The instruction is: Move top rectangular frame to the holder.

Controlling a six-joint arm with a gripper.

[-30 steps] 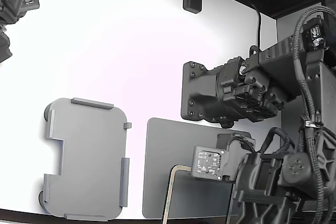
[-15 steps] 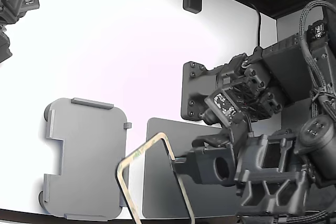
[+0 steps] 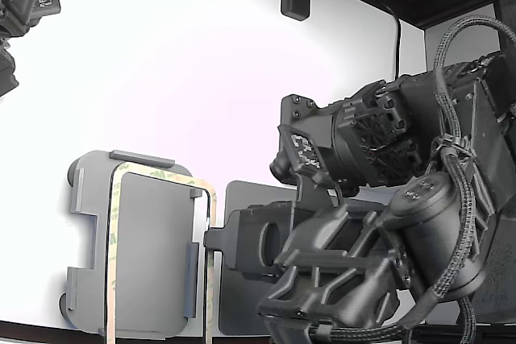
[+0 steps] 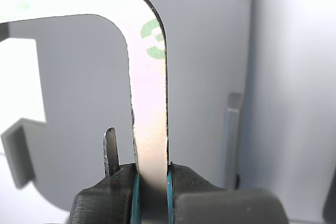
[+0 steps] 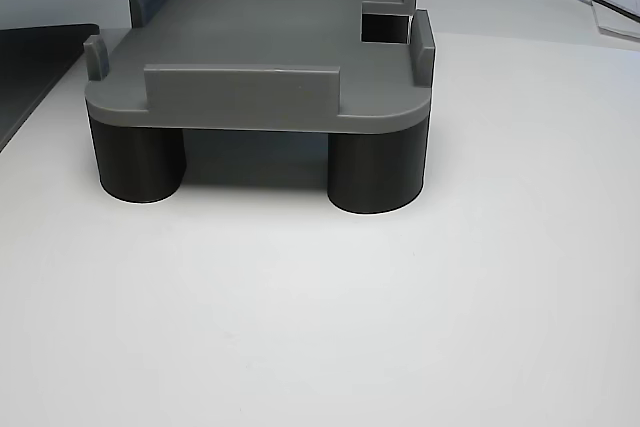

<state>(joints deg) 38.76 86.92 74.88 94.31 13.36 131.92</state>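
End effector clamped on one long side of the top rectangular frame; both pads press the strip's faces, teal pad edges visible in the wrist view. A rounded corner with a green mark lies just ahead of the fingertips.

Exterior view: end effector sits at the frame's side nearest the arm. The top rectangular frame extends away from it, over the holder, its outline roughly matching the holder's. It does not touch the holder.

Dark grey mat lies under the end effector and arm, just beside the holder.

Other view: holder stands on dark cylindrical feet on the white surface, raised edge tabs up.
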